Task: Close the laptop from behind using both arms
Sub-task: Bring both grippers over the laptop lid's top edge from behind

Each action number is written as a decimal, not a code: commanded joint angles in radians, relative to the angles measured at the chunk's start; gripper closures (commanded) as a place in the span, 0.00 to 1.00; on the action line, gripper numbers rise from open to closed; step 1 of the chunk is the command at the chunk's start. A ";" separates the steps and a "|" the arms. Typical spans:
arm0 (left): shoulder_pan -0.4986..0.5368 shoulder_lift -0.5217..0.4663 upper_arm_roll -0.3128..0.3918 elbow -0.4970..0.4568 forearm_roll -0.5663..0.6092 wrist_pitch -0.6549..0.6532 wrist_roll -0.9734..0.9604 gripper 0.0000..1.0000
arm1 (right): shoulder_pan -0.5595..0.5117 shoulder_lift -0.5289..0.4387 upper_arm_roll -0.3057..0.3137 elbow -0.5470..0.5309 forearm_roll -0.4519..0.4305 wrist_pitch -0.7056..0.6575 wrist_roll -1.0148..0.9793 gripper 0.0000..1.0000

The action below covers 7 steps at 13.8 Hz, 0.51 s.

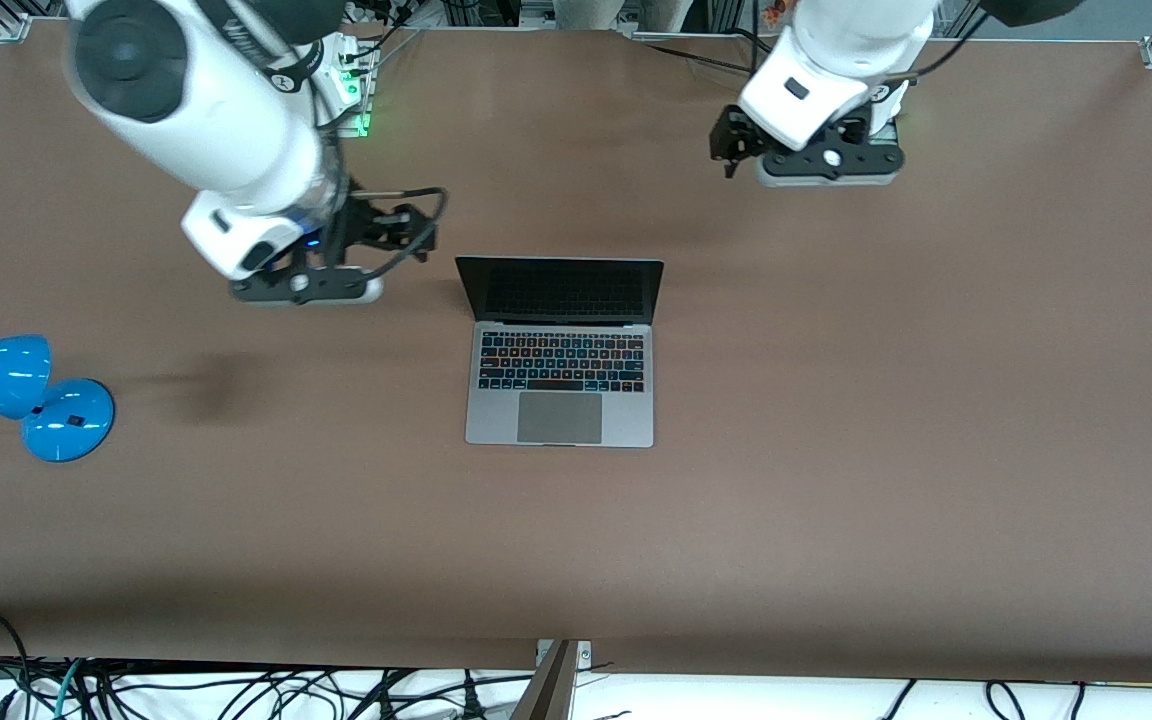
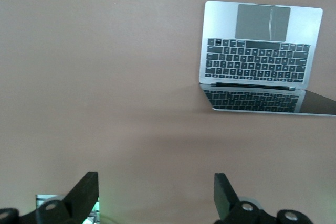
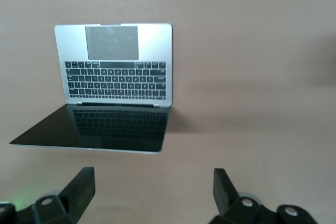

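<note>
A: What does the front view give you?

B: The laptop lies open at mid-table, its dark screen tilted up at the robots' edge. The right arm slants down from its base, and the right gripper hangs over bare table beside the laptop's screen, toward the right arm's end. The left gripper hangs over the table nearer the bases, toward the left arm's end, well apart from the laptop. A blue lamp lies at the right arm's end.

A: And the left wrist view?

B: The left gripper's fingers are spread wide, with nothing between them. The laptop is farther off.

A: The right wrist view?

B: Its fingers are equally wide and empty, pointing down near the laptop's screen.
</note>
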 commanded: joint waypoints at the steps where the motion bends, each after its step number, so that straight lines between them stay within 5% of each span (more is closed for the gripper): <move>1: 0.009 0.013 -0.076 -0.025 -0.024 0.054 -0.101 0.04 | 0.066 0.014 -0.003 -0.023 -0.002 -0.005 0.104 0.01; 4: 0.006 0.015 -0.122 -0.080 -0.022 0.109 -0.129 0.09 | 0.118 0.040 -0.003 -0.024 -0.002 0.004 0.189 0.18; 7: -0.003 0.007 -0.149 -0.125 -0.019 0.143 -0.181 0.26 | 0.140 0.055 -0.003 -0.031 0.012 -0.006 0.235 0.57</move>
